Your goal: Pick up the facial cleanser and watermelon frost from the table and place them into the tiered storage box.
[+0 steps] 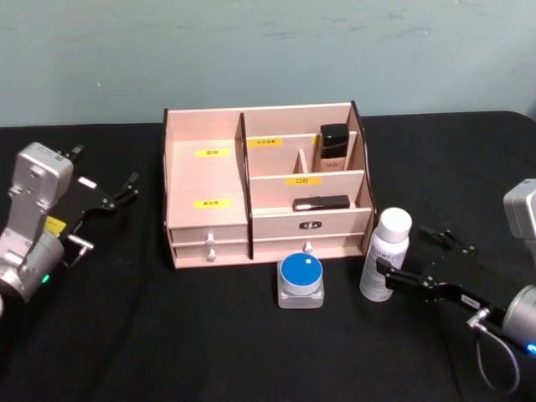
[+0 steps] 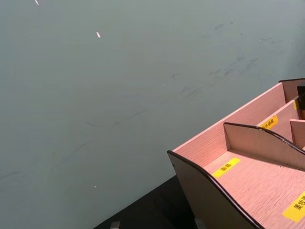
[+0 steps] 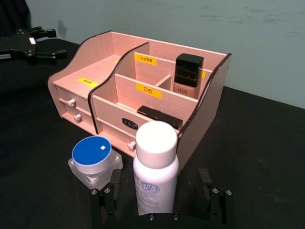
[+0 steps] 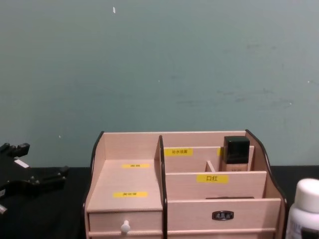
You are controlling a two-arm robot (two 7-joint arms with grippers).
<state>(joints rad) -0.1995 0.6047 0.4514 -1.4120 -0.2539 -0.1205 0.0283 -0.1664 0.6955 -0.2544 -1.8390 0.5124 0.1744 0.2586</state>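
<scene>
The facial cleanser, a white bottle point(image 1: 387, 251) point(image 3: 155, 167) point(image 4: 304, 209) with a white cap, stands upright on the black table, right of the tiered storage box point(image 1: 205, 180) point(image 2: 248, 143) point(image 3: 205, 114) point(image 4: 124, 219). My right gripper point(image 1: 383, 273) point(image 3: 161, 200) is open, one finger on each side of the bottle's lower body. The watermelon frost, a clear jar with a round blue lid point(image 1: 301, 280) point(image 3: 94, 157), sits in front of the box's drawers. My left gripper point(image 1: 126, 189) point(image 4: 47, 177) rests open at the far left, well away from the box.
A black-capped cosmetics bottle point(image 1: 333, 146) point(image 3: 188, 74) stands in the box's back right compartment. A flat black item point(image 1: 321, 203) lies in the compartment in front of it. The box's wide left compartment holds nothing. A teal wall rises behind the table.
</scene>
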